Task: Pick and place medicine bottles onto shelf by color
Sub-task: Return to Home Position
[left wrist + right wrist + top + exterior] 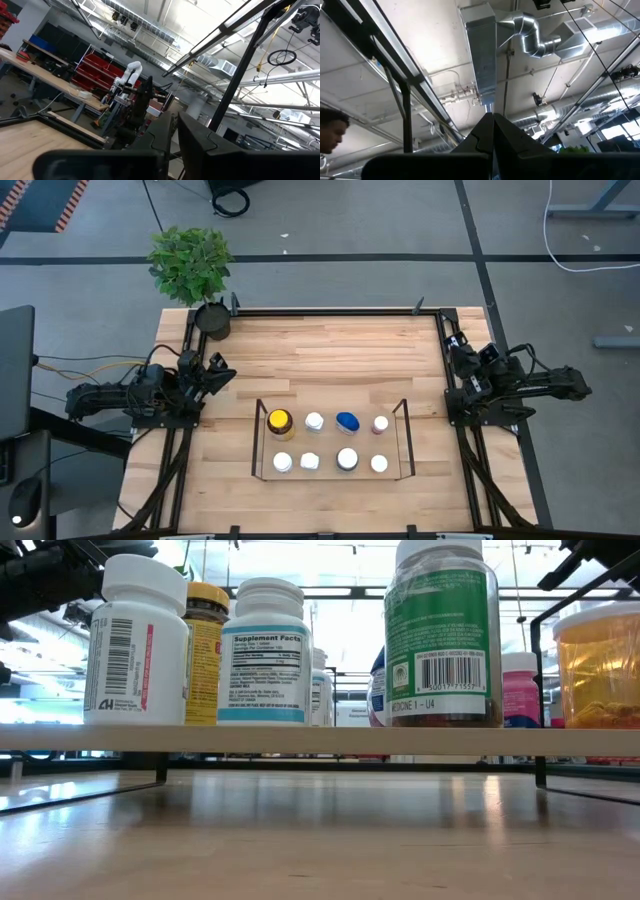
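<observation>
Homing the arms appears to be the step you are on. All eight bottles already stand on the shelf point(257, 442), two rows of four.

- **Back row, from the shelf's left end:** yellow-lidded amber jar point(280, 421), white-capped bottle point(314, 421), blue-capped bottle point(347, 422), white-capped pink bottle point(380, 423).
- **Front row:** four white caps point(310, 462). None of the bottles is tipped, and none is off the shelf.
- **Left gripper point(222, 368):** it is folded back well to the left of the shelf. In its wrist view the fingers point(195, 145) lie together, or very nearly so, with nothing between them.
- **Right gripper point(460, 352):** it is folded back well to the right of the shelf. Its fingers point(480, 135) meet at the tips and carry nothing.

Neither gripper touches the shelf or a bottle; both wrist cameras look up at the ceiling.

The sorting itself looks finished. Your next move calls only for settling each arm into its rest pose, clear of the shelf's upright end frames. Before you stop, check the row order against the colour rule you intend.
</observation>
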Controlling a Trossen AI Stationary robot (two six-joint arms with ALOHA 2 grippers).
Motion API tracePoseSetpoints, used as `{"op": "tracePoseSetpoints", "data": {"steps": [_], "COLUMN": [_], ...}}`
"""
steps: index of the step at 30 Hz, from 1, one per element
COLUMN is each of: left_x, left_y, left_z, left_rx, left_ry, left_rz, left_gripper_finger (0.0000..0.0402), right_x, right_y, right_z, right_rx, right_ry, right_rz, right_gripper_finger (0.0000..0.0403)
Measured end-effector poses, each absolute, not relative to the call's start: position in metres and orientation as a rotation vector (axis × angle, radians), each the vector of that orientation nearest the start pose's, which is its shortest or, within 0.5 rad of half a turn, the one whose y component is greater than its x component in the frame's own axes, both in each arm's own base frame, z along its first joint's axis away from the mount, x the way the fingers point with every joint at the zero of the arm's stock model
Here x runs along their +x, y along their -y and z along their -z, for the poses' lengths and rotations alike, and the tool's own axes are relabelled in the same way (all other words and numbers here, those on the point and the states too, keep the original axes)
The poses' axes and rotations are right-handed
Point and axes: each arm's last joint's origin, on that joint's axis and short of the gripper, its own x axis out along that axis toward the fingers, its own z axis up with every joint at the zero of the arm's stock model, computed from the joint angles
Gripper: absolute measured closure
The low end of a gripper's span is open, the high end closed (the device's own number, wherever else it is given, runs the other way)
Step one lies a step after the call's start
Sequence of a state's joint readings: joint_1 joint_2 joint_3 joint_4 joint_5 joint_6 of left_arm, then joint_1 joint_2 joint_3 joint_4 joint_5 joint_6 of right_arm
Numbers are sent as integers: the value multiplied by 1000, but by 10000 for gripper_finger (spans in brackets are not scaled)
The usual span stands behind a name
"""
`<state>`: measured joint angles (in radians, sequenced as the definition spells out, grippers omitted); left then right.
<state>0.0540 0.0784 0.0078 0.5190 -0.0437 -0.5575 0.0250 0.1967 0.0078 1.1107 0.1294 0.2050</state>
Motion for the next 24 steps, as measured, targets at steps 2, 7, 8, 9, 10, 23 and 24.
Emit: {"op": "tracePoseSetpoints", "data": {"steps": [2,7,8,9,10,23,24], "left_x": [92,92,92,92,92,92,92], "left_y": [-6,-6,-6,-6,-6,-6,-6], "left_z": [-209,-209,-209,-209,-209,-209,-209], "left_rx": [-545,-544,-545,-545,-545,-545,-545], "left_ry": [463,463,463,463,464,463,463], "left_rz": [31,32,31,32,31,31,31], "left_gripper_finger": [361,368,370,371,373,362,363], "right_x": [71,71,71,71,71,71,71], "right_y": [2,2,2,2,2,2,2], "right_z": [-245,-245,-245,-245,-245,-245,-245], "right_rx": [261,261,261,261,261,261,261], "right_ry": [927,927,927,928,928,927,927], "right_rz": [2,2,2,2,2,2,2], "right_gripper_finger": [391,391,391,391,391,391,391]}}
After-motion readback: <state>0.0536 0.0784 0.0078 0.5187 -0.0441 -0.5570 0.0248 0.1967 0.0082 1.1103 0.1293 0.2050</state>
